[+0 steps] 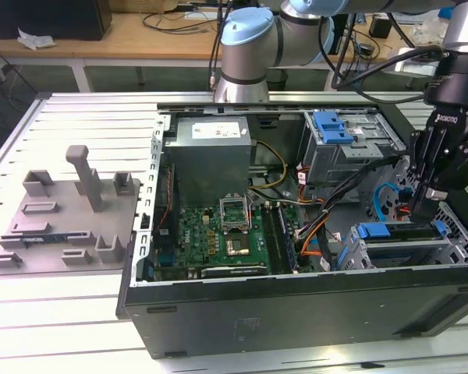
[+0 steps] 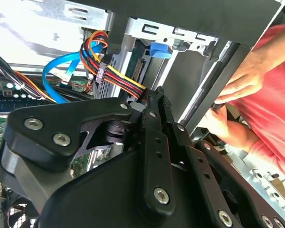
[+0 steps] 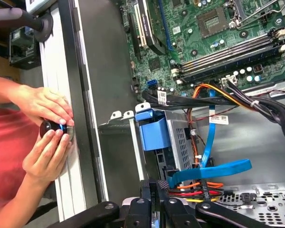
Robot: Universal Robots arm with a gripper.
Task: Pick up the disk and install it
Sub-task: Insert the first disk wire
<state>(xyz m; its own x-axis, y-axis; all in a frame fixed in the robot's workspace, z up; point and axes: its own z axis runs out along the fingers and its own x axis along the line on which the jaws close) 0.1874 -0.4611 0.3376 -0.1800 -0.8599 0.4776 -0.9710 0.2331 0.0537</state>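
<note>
The disk (image 1: 402, 249) seems to sit in the drive bay at the corner of the case (image 1: 296, 319) on the exterior view's right, with a blue frame edging its grey face. The gripper (image 1: 418, 209) hangs just above it. Both wrist views show its fingers pinched narrow on a cable. The first wrist view adds a person's hands (image 3: 38, 102) on a black knob (image 3: 48, 127) outside the case wall.

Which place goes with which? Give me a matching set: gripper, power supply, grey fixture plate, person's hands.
Things: 1 gripper; 2 power supply; 3 grey fixture plate; 4 person's hands.
Places: A on the table, exterior view's left of the case; B outside the case wall, around a small black object; C above the drive cages, exterior view's right; D inside the case, beside the motherboard.
Pairs: 1-C; 2-D; 3-A; 4-B.
</note>
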